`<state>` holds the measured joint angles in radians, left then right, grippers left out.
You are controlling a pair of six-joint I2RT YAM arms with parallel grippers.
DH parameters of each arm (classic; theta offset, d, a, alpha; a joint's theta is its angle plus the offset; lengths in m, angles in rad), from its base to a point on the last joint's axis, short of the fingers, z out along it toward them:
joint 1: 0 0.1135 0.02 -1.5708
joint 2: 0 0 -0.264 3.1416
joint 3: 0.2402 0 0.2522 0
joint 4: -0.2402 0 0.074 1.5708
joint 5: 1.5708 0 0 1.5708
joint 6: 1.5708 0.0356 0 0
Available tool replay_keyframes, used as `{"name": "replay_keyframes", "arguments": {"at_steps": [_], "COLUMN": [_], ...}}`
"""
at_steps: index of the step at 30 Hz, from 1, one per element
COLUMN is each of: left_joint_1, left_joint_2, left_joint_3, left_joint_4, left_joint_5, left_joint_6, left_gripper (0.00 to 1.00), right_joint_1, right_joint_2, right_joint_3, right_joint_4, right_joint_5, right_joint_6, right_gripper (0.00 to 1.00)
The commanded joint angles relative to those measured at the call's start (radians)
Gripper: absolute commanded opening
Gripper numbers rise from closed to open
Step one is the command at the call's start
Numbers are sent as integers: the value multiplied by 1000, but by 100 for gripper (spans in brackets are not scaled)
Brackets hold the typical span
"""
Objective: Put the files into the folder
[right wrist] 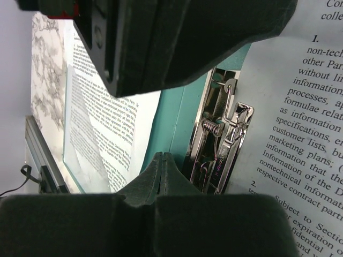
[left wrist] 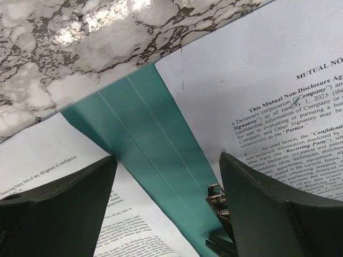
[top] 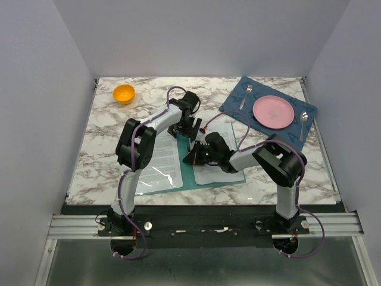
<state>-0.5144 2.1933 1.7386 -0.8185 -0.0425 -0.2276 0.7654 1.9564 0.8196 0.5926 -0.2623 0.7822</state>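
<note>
Here, from the top camera, I see a thin flat teal-green folder (top: 187,173) lying open at the middle of the white marble-patterned table (top: 101,149). White paper sheets of dense black print (top: 161,167) lie on both of its halves. My left gripper (top: 189,132) is over the folder's far edge. My right gripper (top: 195,156) sits just beside it over the spine. From up here I cannot tell how either pair of jaws stands. A small round orange bowl (top: 124,93) stands at the far left. At the far right a round pink plate (top: 273,111) rests on a dark blue patterned placemat (top: 231,104), between a metal fork (top: 247,95) and a metal spoon (top: 304,122).

The left wrist camera shows what the top one hides. The left gripper's jaws stand wide apart and hold nothing, straddling the bare teal strip of the folder between the two sheets. A shiny metal spring clip (left wrist: 216,199) shows beside the right-hand finger. The heading on the right-hand sheet begins with the word MUTUAL.

The right wrist camera alone shows the right gripper's jaws pressed fully together with nothing between them. Their tip is over the teal spine, just beside the clip. The left gripper's dark body fills the top of this view.
</note>
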Motion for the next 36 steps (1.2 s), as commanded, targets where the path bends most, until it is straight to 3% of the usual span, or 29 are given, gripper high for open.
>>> {"name": "replay_keyframes", "arguments": {"at_steps": [1, 20, 31, 36], "left_joint_1": [24, 24, 8, 8], "left_joint_2": [43, 46, -13, -70], "left_joint_3": [-56, -28, -57, -70], "left_joint_4": [-21, -54, -22, -5], "left_joint_5": [-86, -89, -89, -38], "left_joint_6": [42, 48, 111, 152], "left_gripper": [91, 90, 92, 97], "right_joint_1": [-26, -101, -112, -112], "right_joint_2": [117, 243, 251, 190], "right_joint_3": [-59, -68, -142, -134], "right_joint_4": [-326, -254, 65, 156], "right_joint_5": [55, -55, -186, -218], "right_joint_6": [-55, 0, 84, 74], "right_gripper": [1, 1, 1, 20]}}
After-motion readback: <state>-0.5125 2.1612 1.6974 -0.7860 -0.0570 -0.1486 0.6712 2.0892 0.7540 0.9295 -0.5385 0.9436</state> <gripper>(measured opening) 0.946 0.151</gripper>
